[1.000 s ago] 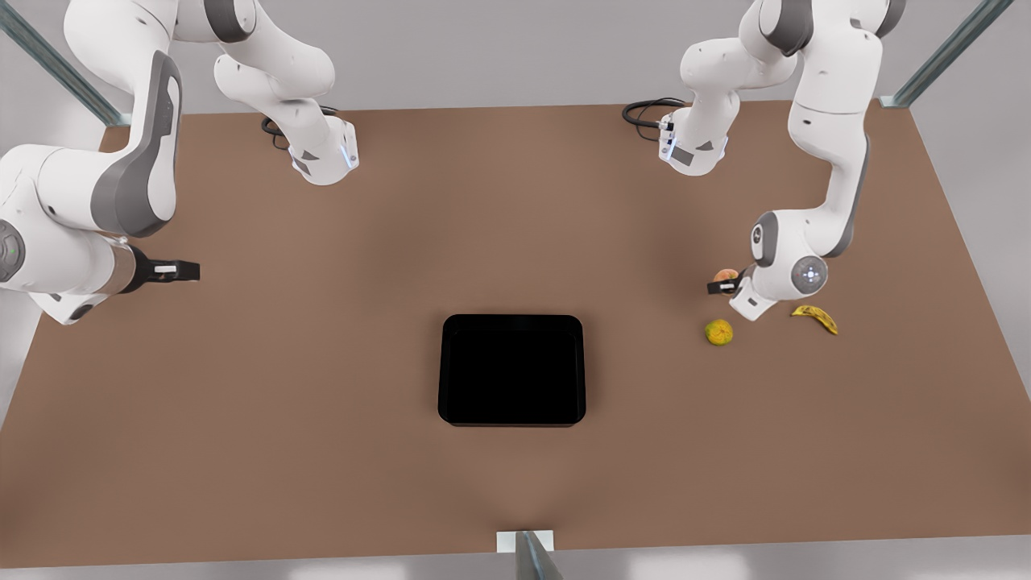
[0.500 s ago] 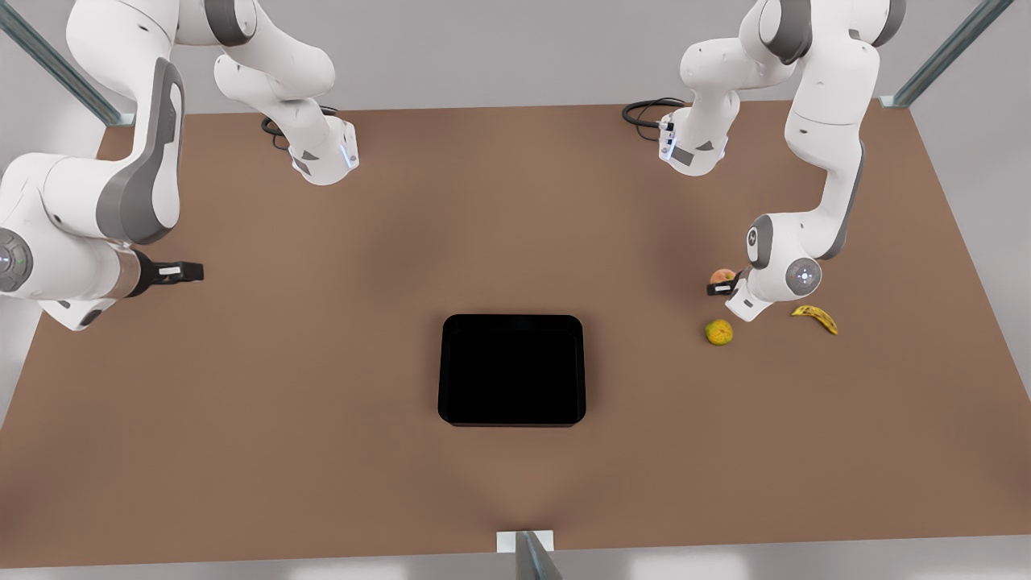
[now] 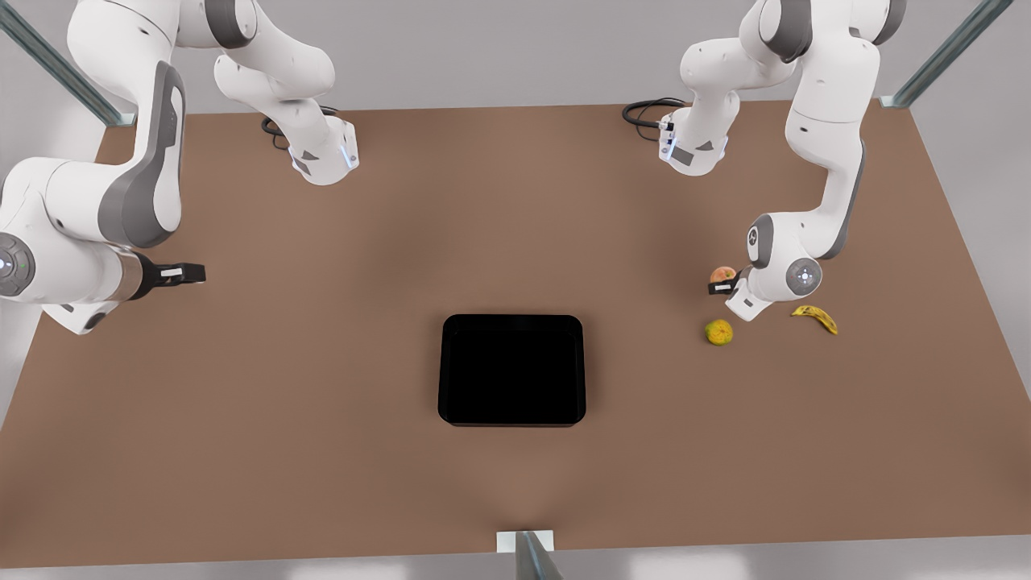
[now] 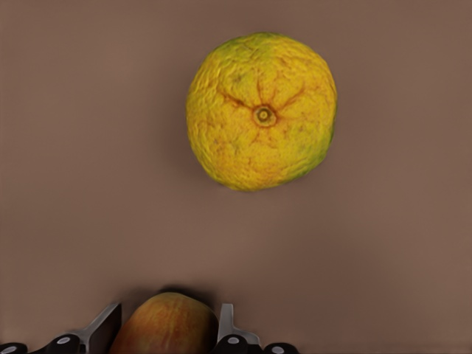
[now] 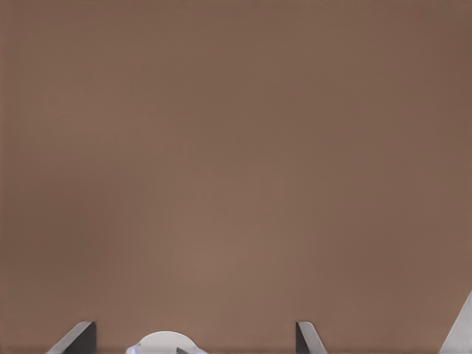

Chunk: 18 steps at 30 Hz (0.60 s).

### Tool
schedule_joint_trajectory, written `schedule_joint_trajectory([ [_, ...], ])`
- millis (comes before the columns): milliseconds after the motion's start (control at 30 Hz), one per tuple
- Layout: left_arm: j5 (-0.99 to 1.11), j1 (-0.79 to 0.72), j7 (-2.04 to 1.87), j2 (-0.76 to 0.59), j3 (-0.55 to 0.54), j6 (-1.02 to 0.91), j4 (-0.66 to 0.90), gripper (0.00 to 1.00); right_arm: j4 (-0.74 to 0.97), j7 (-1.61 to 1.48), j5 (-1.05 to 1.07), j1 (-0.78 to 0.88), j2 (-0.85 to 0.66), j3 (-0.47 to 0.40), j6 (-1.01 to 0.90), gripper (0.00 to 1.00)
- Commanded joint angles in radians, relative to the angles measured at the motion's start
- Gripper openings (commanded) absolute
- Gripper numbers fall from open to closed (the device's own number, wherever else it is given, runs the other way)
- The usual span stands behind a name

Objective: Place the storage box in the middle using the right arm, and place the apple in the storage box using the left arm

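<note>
The black storage box (image 3: 512, 370) sits empty at the table's middle, toward the front edge. The reddish-orange apple (image 3: 724, 275) (image 4: 164, 321) rests on the table at the front view's right. My left gripper (image 3: 719, 287) (image 4: 168, 336) is down at it, one finger against each side, shut on the apple. My right gripper (image 3: 190, 274) (image 5: 193, 338) hangs open over bare table at the front view's left, far from the box; that arm waits.
A yellow-green round fruit (image 3: 718, 332) (image 4: 261, 110) lies just in front of the apple. A spotted banana (image 3: 815, 317) lies to its right. Both arm bases (image 3: 322, 157) (image 3: 693, 149) stand at the table's back edge.
The left arm sank onto the apple a second ago and has held still since. The right arm's elbow drifted slightly; its gripper barely moved.
</note>
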Motion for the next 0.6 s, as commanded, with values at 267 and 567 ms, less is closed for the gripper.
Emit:
schedule_joint_trajectory([
  [267,-0.06,-0.187,-0.369,-0.115,-0.015,-0.457,0.344,0.63,0.002,-0.023,0.004,-0.002,0.007,-0.002,0.001,1.0],
  [567,-0.104,-0.592,-0.917,0.437,-0.016,-0.434,1.17,0.63,0.002,-0.023,0.008,-0.002,0.012,-0.002,0.001,1.0],
])
